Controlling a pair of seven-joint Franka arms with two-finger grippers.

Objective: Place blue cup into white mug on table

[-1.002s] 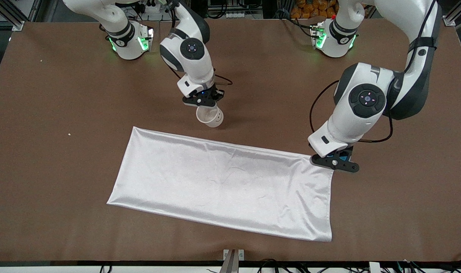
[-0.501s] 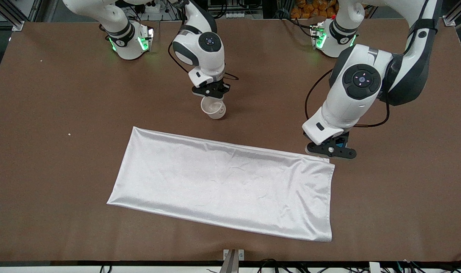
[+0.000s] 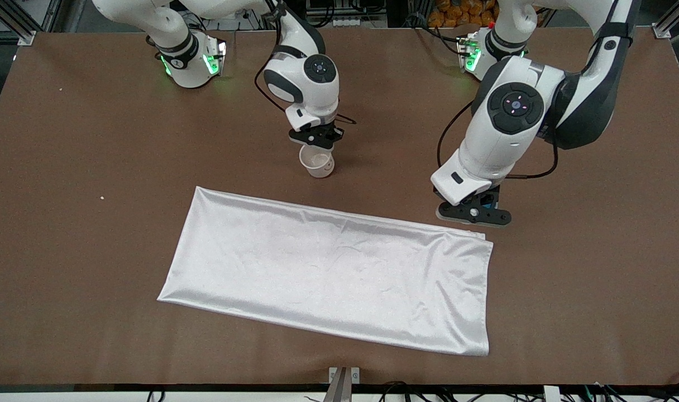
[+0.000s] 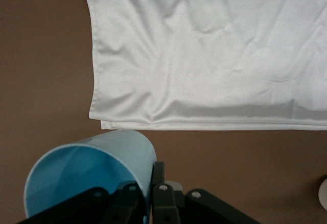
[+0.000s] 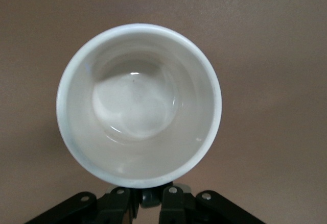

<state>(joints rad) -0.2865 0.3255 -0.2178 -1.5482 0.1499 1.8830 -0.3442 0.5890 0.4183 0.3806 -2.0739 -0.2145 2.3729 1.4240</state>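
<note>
Carrying the small bright-blue plastic cup (image 4: 92, 175) clamped tight, the left gripper (image 3: 473, 214) has moved off the white cloth (image 3: 328, 273) toward the small white cylindrical mug (image 3: 318, 162), gripped by the right gripper (image 3: 316, 137) on the brown worktop (image 3: 94, 167); insertion nears.

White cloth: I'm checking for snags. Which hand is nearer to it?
Left. The left hand, holding the blue cup, is beside the white cloth's corner. The right hand grips the white mug, farther from its edge.

The table (image 3: 94, 139) is matt brown, faintly grainy. The white cloth (image 3: 328, 273) has a satin sheen and soft creases. The white mug (image 5: 139, 104) looks glazed and glossy inside; the blue cup (image 4: 97, 168) is smooth plastic.
</note>
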